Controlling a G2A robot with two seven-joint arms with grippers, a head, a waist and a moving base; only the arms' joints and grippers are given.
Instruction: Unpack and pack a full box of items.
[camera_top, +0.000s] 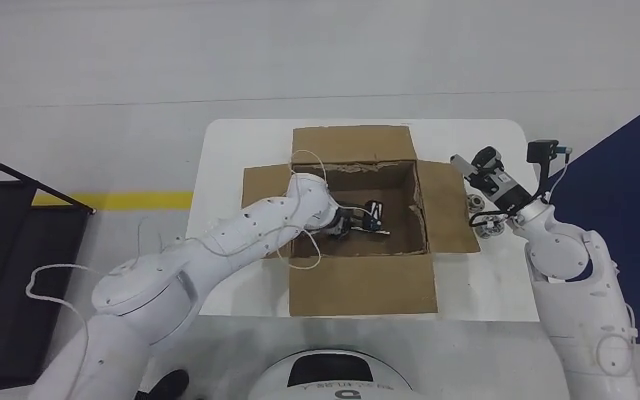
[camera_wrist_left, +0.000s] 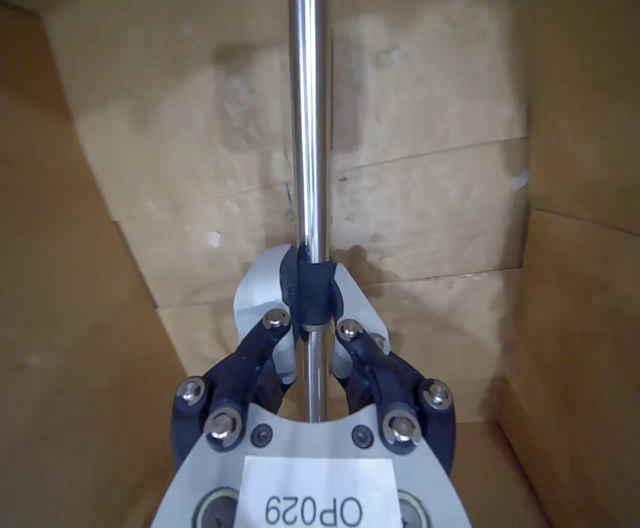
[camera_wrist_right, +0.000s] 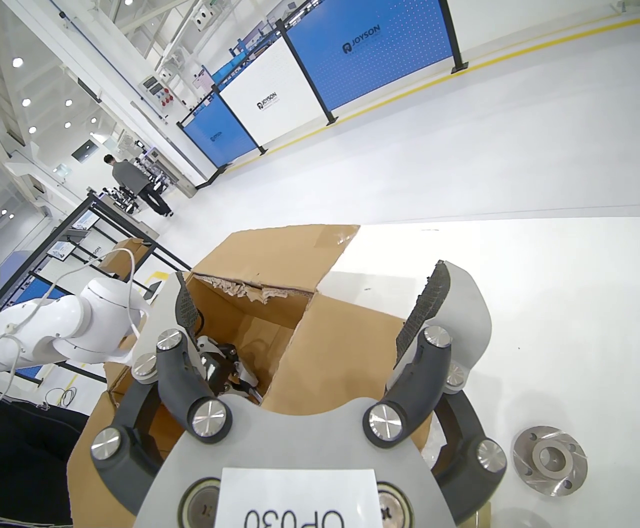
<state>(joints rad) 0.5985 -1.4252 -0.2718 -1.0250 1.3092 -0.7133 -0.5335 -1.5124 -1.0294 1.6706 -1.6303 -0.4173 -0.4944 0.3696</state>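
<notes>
Left gripper (camera_wrist_left: 310, 295): inside the box (camera_top: 362, 285), pinching the steel rod (camera_wrist_left: 310, 125) — rod runs out past its fingertips.
Right gripper (camera_wrist_right: 310, 295): spread, empty — near the table's (camera_top: 250, 150) right edge, beside the box's flap.

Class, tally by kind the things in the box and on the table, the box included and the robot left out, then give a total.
Cardboard box: 1
Metal rod: 1
Metal discs: 2
Total: 4
</notes>
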